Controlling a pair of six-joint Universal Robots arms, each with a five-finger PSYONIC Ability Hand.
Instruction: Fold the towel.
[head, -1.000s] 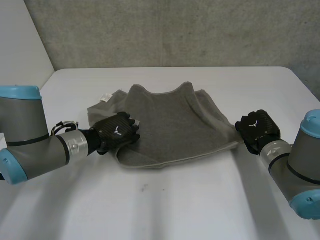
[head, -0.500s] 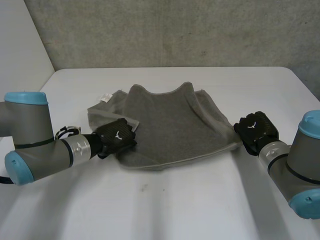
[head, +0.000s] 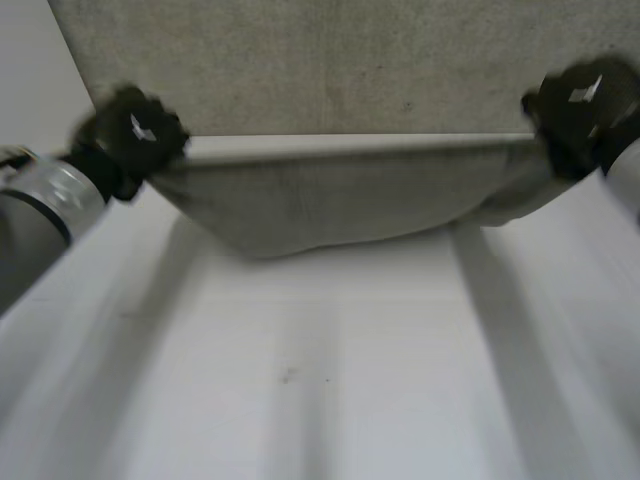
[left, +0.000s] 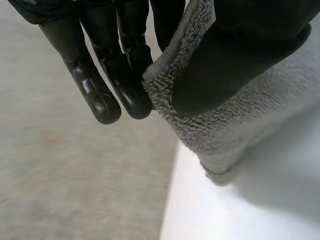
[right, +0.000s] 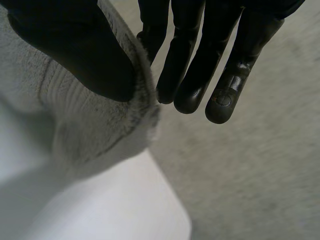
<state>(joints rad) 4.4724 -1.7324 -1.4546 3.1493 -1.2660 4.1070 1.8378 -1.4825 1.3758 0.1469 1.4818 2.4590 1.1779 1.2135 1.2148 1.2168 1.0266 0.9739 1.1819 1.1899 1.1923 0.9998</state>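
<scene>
The grey towel (head: 340, 205) hangs stretched in the air between my two hands, sagging in the middle above the far part of the white table (head: 330, 370). My left hand (head: 135, 135) holds its left end high up. In the left wrist view the thumb (left: 235, 60) presses the towel's hemmed edge (left: 210, 130) against the fingers (left: 125, 75). My right hand (head: 585, 100) holds the right end at about the same height. In the right wrist view the thumb (right: 75, 55) pinches the towel (right: 95, 130) against the fingers (right: 195, 55).
A grey concrete wall (head: 340, 60) rises behind the table. The table's far edge (right: 170, 195) and the wall beyond it (left: 75, 175) show behind both hands. The near part of the table is bare white.
The left hand closed on the towel's left edge. Both hands then rose and moved apart toward the far side, lifting the towel off the table and pulling it taut.
</scene>
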